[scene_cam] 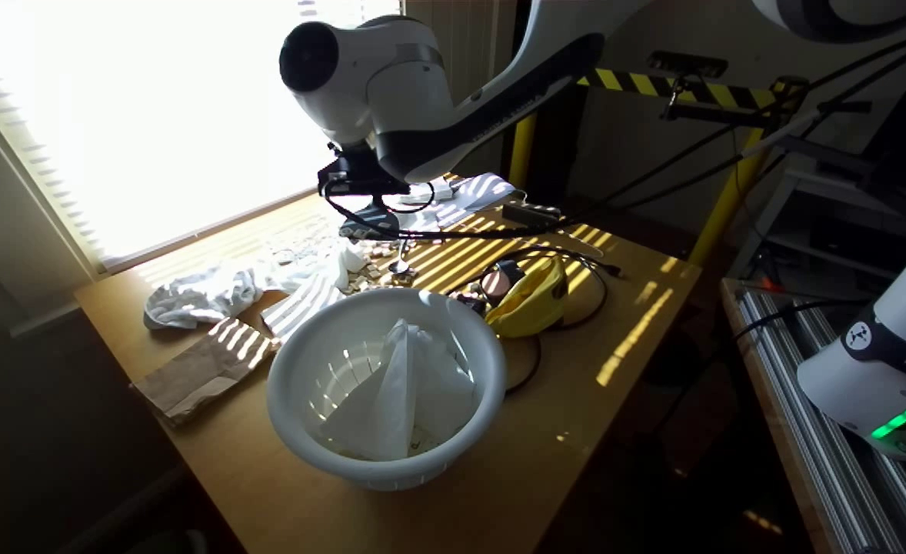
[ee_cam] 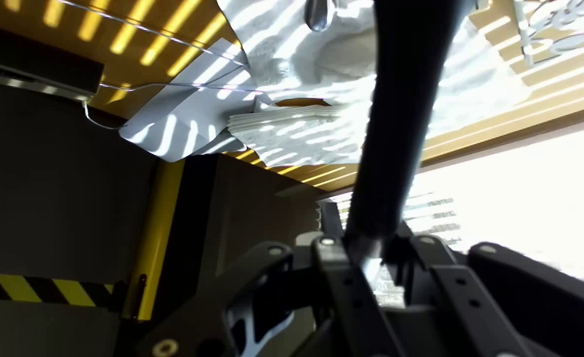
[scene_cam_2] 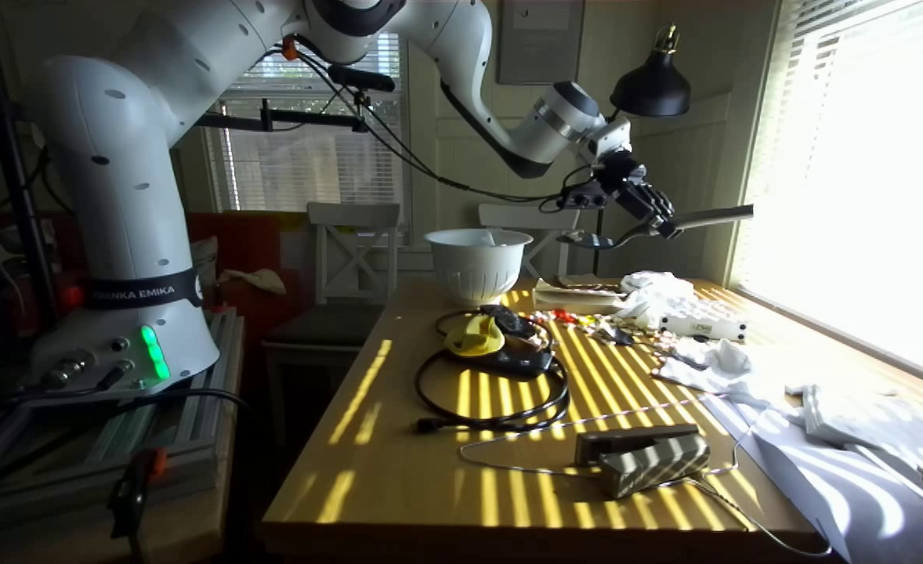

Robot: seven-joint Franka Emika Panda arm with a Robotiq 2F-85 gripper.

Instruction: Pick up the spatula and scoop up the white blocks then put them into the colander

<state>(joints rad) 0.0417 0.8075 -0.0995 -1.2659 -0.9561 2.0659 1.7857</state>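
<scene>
strong daylight from a window (scene_cam: 191, 115) falls in narrow slanting bars across a wooden desk (scene_cam_2: 375, 470); the surrounding room is dim, with a black lamp (scene_cam_2: 651, 88) and a white chair (scene_cam_2: 352, 213) visible in an exterior view. the gripper (scene_cam_2: 663, 224) hangs above the desk, near the window side, its fingers (ee_cam: 331, 253) clasped about the spatula (ee_cam: 398, 109) where the dark handle meets a shiny neck. in an exterior view the spatula is held nearly level, the handle slightly raised and the rounded, spoon-like head well apart from the desk below. the colander (scene_cam_2: 477, 270) stands upright on the desk; within it rises a folded white sheet (scene_cam: 395, 400), whether of paper or of cloth cannot be told. near the colander lie a yellow object (scene_cam: 534, 300) and loops of black cable (scene_cam_2: 493, 425). beyond the colander in an exterior view, small pale pieces (scene_cam: 380, 277) are scattered, with a few red and yellow ones among them; their exact form is too small to tell. crumpled white material (scene_cam: 203, 296) and a piece of brown paper (scene_cam: 207, 369) lie to one side, and the wrist view shows a stack of thin white sheets (ee_cam: 292, 136) beside a grey sheet (ee_cam: 188, 104).
</scene>
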